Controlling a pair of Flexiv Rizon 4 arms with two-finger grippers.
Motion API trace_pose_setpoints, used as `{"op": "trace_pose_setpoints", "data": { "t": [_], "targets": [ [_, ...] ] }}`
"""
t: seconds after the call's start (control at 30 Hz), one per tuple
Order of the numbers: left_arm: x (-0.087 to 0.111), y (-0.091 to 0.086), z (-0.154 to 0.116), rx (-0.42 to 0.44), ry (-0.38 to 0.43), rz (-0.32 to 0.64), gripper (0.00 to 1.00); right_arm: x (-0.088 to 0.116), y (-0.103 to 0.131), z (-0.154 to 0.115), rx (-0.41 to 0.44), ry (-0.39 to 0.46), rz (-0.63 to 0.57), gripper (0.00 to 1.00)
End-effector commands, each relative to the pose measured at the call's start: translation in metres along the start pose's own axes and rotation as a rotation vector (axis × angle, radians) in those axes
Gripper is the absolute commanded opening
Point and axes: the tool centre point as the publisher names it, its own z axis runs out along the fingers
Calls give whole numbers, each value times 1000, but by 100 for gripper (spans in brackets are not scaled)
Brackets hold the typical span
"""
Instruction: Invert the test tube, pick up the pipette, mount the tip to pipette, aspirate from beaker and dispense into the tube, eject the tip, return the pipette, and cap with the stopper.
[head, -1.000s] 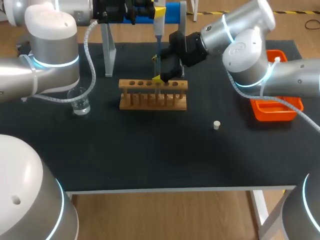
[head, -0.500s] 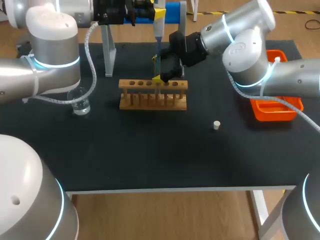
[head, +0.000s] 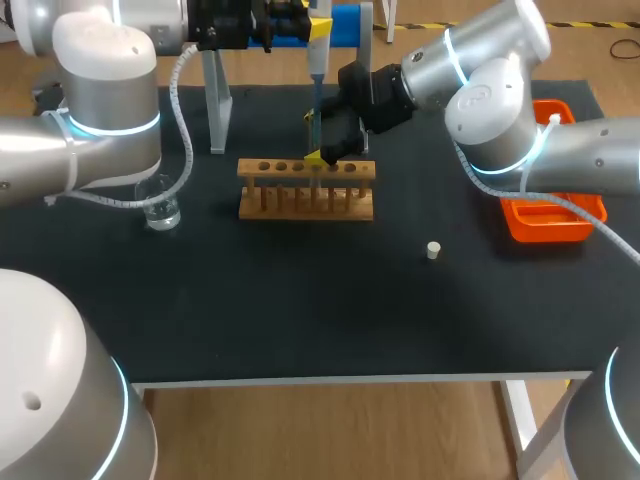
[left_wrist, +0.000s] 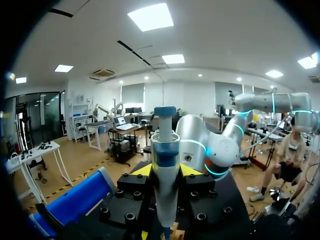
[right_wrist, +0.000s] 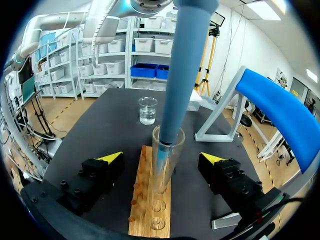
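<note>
You get no visible change over the last second: both arms hold their places and nothing on the counter (head: 300, 300) has shifted. I read that as a dwell in the dispensing step, not a stall.

Nearest you, the stopper (head: 433, 250) lies alone on the counter, well apart from the rack (head: 306, 190), so capping is not yet done. The beaker (head: 160, 203) stands off to the left of the rack, untouched.

In the rack, the test tube (right_wrist: 166, 160) stands upright in one of the holes. Your right tool (right_wrist: 161, 158) sits around it with its fingers spread wide, one on each side and neither touching the glass; it brackets the tube without pinching it.

Above that, the pipette (left_wrist: 165, 145) hangs straight down with its lower end inside the tube's mouth. Your left tool (left_wrist: 165, 170) is pinching the pipette's body from both sides.

You cannot tell from these views whether liquid has reached the tube. Ejecting the tip, returning the pipette and fitting the stopper remain ahead.
</note>
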Motion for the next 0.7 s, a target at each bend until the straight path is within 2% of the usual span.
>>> {"op": "trace_pose_setpoints", "data": {
  "t": [0.03, 0.13, 0.5, 0.63, 0.7],
  "targets": [
    [-1, -1, 0, -1, 0, 0, 0, -1, 0, -1, 3, 4, 1, 100],
    [-1, -1, 0, -1, 0, 0, 0, -1, 0, -1, 3, 4, 1, 100],
    [-1, -1, 0, -1, 0, 0, 0, 16, 1, -34, 23, -34, -61, 100],
    [-1, -1, 0, -1, 0, 0, 0, 21, -1, -52, 39, -52, -72, 100],
    [-1, -1, 0, -1, 0, 0, 0, 23, -3, -66, 18, -62, -65, 100]
  ]
}}
